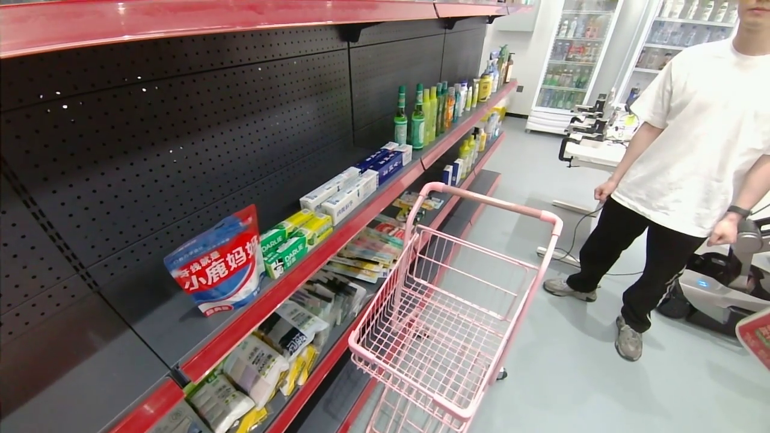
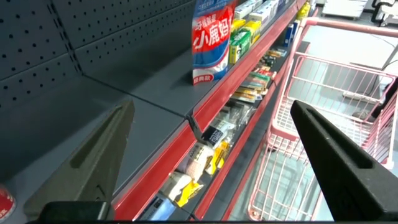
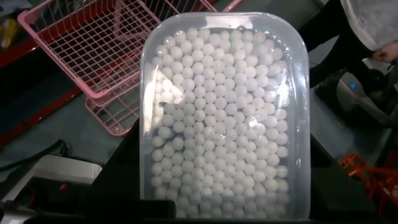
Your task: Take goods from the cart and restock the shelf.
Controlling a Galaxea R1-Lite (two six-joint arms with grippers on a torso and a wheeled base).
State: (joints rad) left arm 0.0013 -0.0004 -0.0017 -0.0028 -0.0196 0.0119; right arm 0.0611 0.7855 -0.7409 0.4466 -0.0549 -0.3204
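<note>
A pink wire cart [image 1: 457, 300] stands beside the shelf, and I see no goods in its basket. On the red-edged middle shelf [image 1: 283, 294] a blue and red bag [image 1: 219, 261] stands upright. My left gripper [image 2: 211, 106] hangs open over the bare shelf board [image 2: 124, 106], short of that bag [image 2: 211, 40], with nothing between its fingers. A clear pack of white beads [image 3: 224, 118] sits close before my right wrist camera, above the floor beside the cart [image 3: 93, 43]. The right gripper is shut on this pack, its fingertips hidden behind it.
Green toothpaste boxes [image 1: 295, 237], white and blue boxes [image 1: 355, 183] and bottles [image 1: 433, 111] line the shelf past the bag. Flat packs [image 1: 264, 361] crowd the lower shelf. Bare shelf board lies on the near side of the bag. Drinks fridges [image 1: 571, 54] stand at the back.
</note>
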